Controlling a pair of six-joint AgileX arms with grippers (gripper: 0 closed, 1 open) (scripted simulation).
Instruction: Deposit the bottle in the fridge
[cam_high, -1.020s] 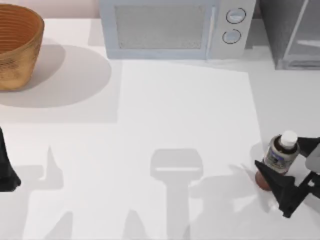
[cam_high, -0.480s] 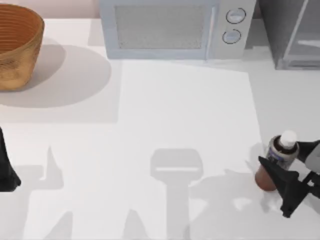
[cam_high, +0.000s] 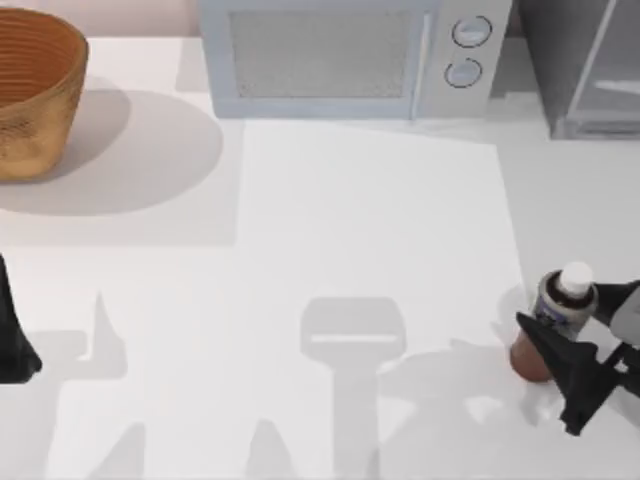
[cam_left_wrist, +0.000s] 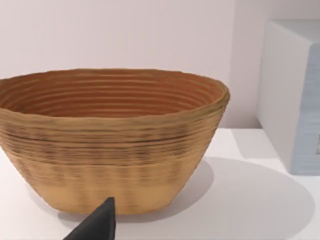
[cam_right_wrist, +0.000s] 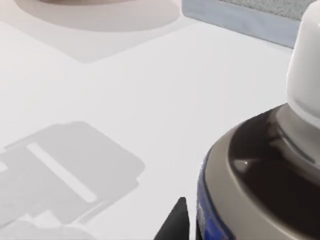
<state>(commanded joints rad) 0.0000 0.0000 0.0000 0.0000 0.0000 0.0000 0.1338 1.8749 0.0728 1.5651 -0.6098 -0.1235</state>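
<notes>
The small brown bottle (cam_high: 560, 305) with a white cap stands upright on the table near the right edge. My right gripper (cam_high: 568, 328) is closed on it, one dark finger in front of the bottle's lower body and the other at its right side. The right wrist view has the bottle (cam_right_wrist: 265, 190) very close, with one fingertip (cam_right_wrist: 176, 222) just beside its label. The dark-grey fridge (cam_high: 590, 70) stands at the back right corner. My left gripper (cam_high: 15, 350) is parked at the left edge, open, its fingertip (cam_left_wrist: 100, 225) low in the left wrist view.
A pale microwave (cam_high: 340, 55) with two round knobs stands at the back centre, left of the fridge. A woven basket (cam_high: 35, 90) sits at the back left, seen close as the basket (cam_left_wrist: 110, 140) in the left wrist view. Bare table lies between bottle and fridge.
The right gripper closed on the bottle a second ago, then held still. The bottle and the left arm have not moved.
</notes>
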